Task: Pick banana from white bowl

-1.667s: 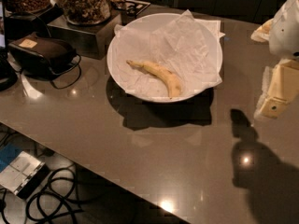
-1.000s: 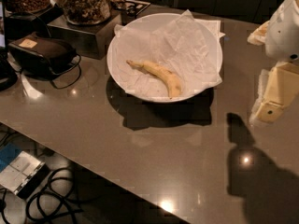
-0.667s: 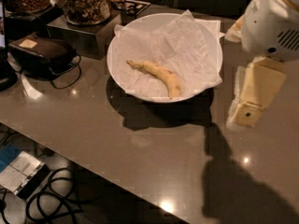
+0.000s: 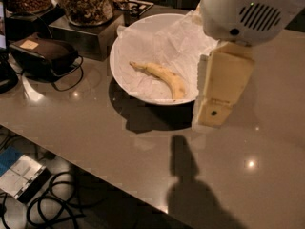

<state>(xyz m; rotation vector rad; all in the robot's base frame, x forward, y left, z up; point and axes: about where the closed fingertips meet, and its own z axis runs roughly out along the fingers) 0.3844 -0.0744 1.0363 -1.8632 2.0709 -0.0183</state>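
Far off to the left of the gripper, a dark case with a black cord lies on the shiny table. Below it, past the table edge, cables curl on the floor. Closer to the gripper, but still up and to its left, a glass jar of dark snacks stands on a metal box. Next comes the white bowl, lined with crumpled paper. The banana lies in the bowl, just left of the gripper and not touching it. The gripper hangs at the bowl's right rim. It is wide open. Its shadow falls on the table below.
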